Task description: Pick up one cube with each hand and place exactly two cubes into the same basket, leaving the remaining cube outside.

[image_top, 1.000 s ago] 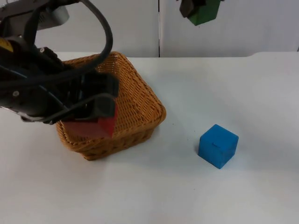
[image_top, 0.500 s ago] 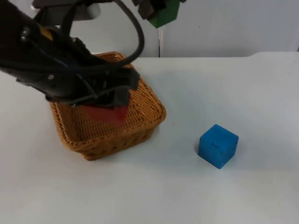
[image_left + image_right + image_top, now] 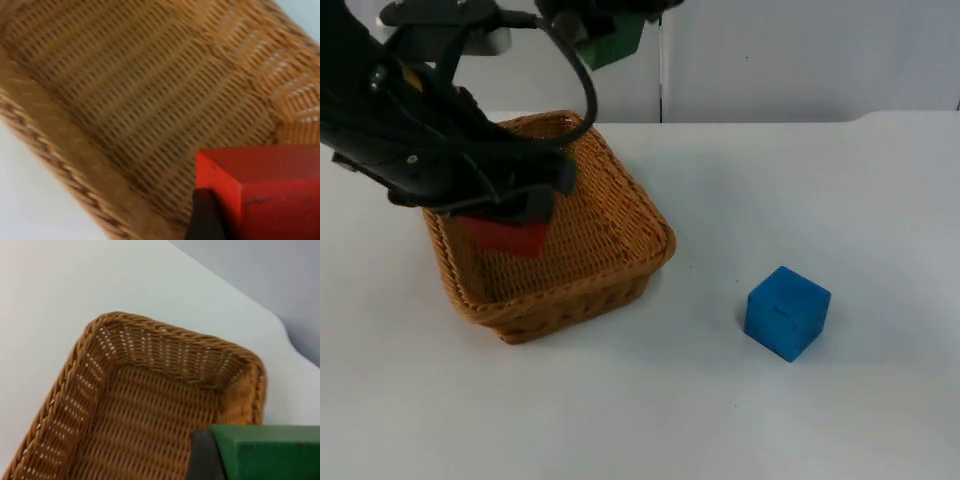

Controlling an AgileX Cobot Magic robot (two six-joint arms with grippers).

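My red cube (image 3: 505, 236) hangs above the basket (image 3: 620, 215), clamped in my left pincer (image 3: 510, 215). It has no long axis; it sits skewed to the basket walls, one corner toward the near rim. If I let go off-centre, it could catch that rim and tumble onto the desk (image 3: 770, 180). My right pincer (image 3: 595, 25) clamps the green cube (image 3: 612, 42) high above the far rim; released there, it may bounce out. The blue cube (image 3: 787, 312) stays outside.
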